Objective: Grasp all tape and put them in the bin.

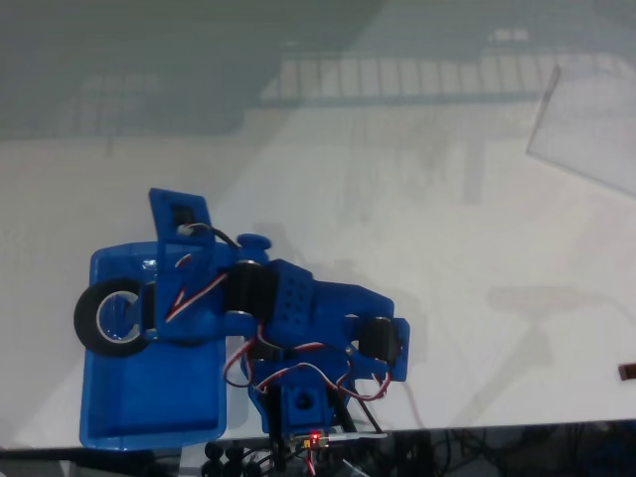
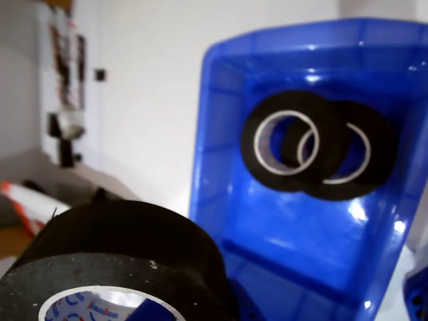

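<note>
Fixed view, L to R: held tape roll point(image 1: 107, 318) sits at far left, straddling the bin's left wall point(image 1: 91, 298), part over the table, part over the bin floor; roll lies roughly flat, hole facing up; gripper point(image 1: 127, 316) reaches in from the right, one finger looks to pass thru the hole, so jaws narrow, clamped on the roll's wall; arm body runs off right toward base.

Wrist view, L to R: same roll point(image 2: 127, 247) big and close at lower left, blue finger tip in its core; bin point(image 2: 221, 221) right of it; two more rolls point(image 2: 287, 140) point(image 2: 358, 160) overlapping on bin floor.

Key relation: bin interior lies right of the held roll in fixed view; judge drop needs a shift rightward, else roll may tip off the wall outward.
</note>
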